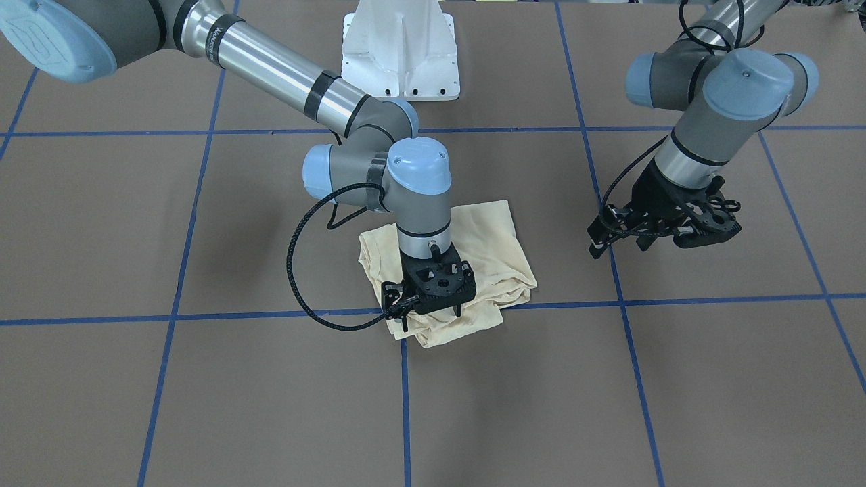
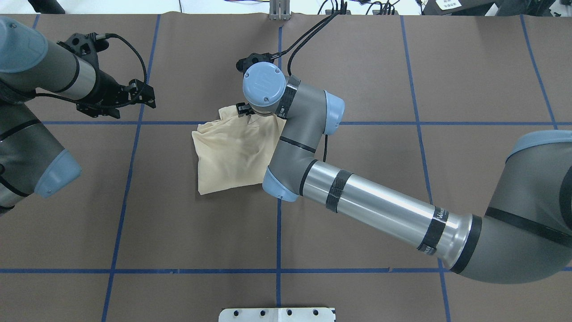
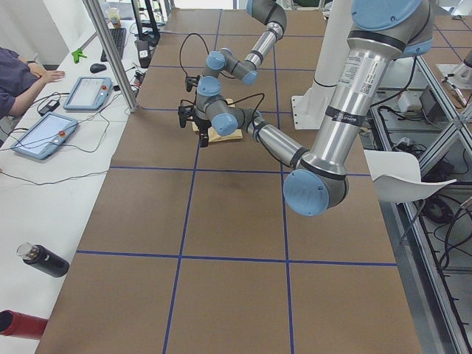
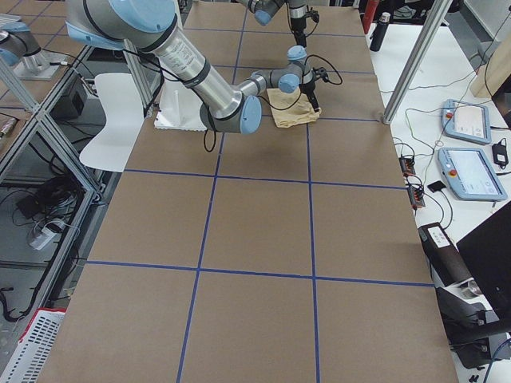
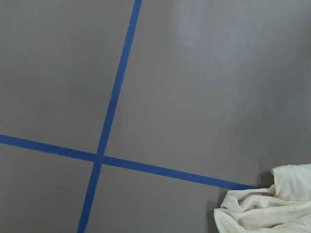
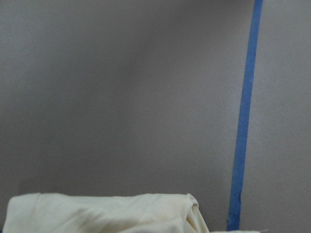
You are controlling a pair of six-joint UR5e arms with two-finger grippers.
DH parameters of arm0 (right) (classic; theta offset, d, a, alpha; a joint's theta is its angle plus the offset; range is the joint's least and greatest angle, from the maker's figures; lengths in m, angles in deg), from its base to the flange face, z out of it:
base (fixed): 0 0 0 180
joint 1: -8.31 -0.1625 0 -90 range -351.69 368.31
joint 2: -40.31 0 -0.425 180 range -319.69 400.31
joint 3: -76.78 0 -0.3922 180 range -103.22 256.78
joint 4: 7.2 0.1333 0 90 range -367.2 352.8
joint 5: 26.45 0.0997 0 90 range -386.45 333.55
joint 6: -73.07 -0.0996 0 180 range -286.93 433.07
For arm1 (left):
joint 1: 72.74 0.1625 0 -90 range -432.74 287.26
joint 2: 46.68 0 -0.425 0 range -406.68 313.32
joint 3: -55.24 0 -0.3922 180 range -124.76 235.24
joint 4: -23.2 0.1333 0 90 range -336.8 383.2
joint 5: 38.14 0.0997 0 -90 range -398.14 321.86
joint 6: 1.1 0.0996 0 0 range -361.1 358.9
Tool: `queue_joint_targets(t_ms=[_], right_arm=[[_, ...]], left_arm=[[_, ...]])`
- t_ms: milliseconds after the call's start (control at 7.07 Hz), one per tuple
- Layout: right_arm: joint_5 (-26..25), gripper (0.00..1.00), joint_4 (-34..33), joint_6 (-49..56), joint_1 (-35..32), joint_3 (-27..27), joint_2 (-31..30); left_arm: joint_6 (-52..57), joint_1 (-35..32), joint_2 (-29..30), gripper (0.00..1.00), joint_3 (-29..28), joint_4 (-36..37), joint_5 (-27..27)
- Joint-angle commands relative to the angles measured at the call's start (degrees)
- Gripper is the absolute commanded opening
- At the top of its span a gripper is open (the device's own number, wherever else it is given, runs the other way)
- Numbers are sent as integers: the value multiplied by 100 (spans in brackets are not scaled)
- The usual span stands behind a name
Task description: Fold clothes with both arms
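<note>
Shirt (image 1: 494,243) lies mid-surface, folded to a compact cream bundle w/ rumpled edges. Print, collar and tag don't show. It sits at a crossing of the blue tape lines (image 1: 404,406) on the brown surface (image 1: 203,406); its edge on the operators' side laps over one line.

R arm (image 1: 270,67) reaches in over the bundle, wrist pointing down at a tilt. R pincer (image 1: 433,316) is at the shirt's operator-side edge, tips spread apart w/ no cloth clamped between them, so it looks open. Whether the tips touch the fabric: can't tell. R wrist cam shows only the top of the folded cloth at the bottom of the view, plus one tape line.

L arm (image 1: 717,108) is well off to the side. L pincer (image 1: 619,249) hangs above bare surface, tilted, fingers apart, holding nothing. L wrist cam catches a shirt corner low in its view, beyond a tape crossing.

White pedestal (image 1: 399,54) stands at the robot's edge.
</note>
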Motion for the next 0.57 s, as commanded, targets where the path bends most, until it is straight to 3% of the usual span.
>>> queue_joint_targets(t_ms=[0, 283, 424], right_arm=[[309, 100, -150, -107, -181, -310, -8], [1019, 100, -1690, -107, -489, -1518, -384], [1406, 100, -2159, -72, -725, -2299, -873]], left_arm=[[686, -196, -16, 100, 119, 13, -25], [1026, -433, -104, 100, 295, 22, -183], [1278, -443, -313, 100, 574, 22, -175]])
